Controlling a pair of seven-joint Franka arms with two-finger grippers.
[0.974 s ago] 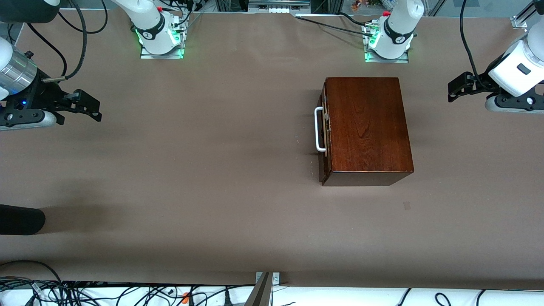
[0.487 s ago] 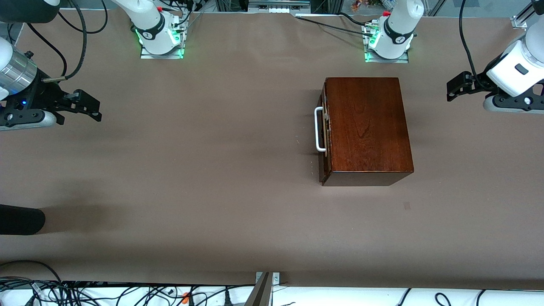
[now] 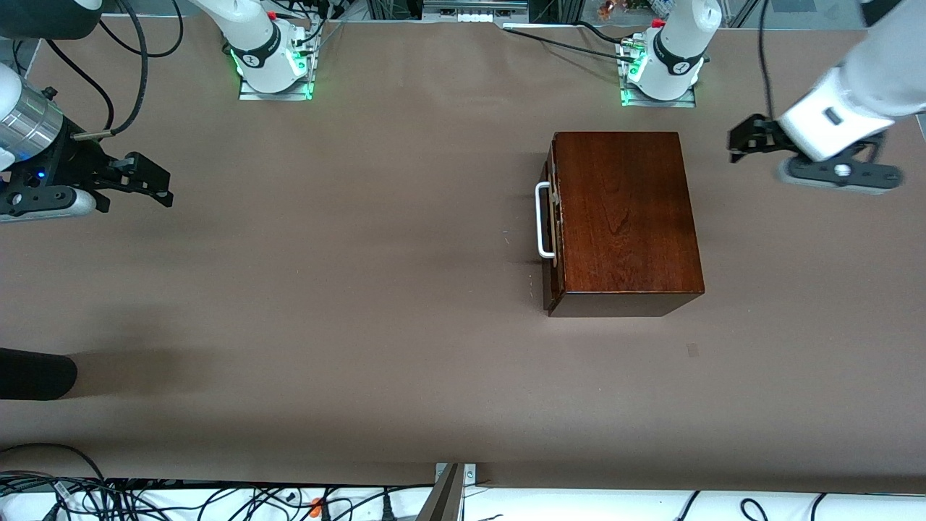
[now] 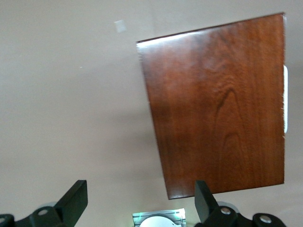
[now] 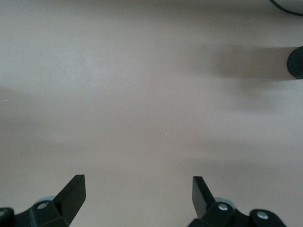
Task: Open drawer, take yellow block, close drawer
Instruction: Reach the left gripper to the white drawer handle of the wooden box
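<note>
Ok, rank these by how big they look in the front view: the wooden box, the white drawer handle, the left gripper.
1. Wooden box, plainly the largest.
2. Left gripper, raised above the table at the left arm's end, so it may look bigger than it is.
3. White drawer handle, a thin bar, smallest in area.

Dark reddish-brown drawer (image 3: 553,224), white handle (image 3: 542,220).

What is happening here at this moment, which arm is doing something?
Nothing is grasped yet. The drawer of the wooden box is shut, so no yellow block shows. The left end effector is open, in the air over the table at the left arm's end, beside the box. The right end effector waits open over the right arm's end.
</note>
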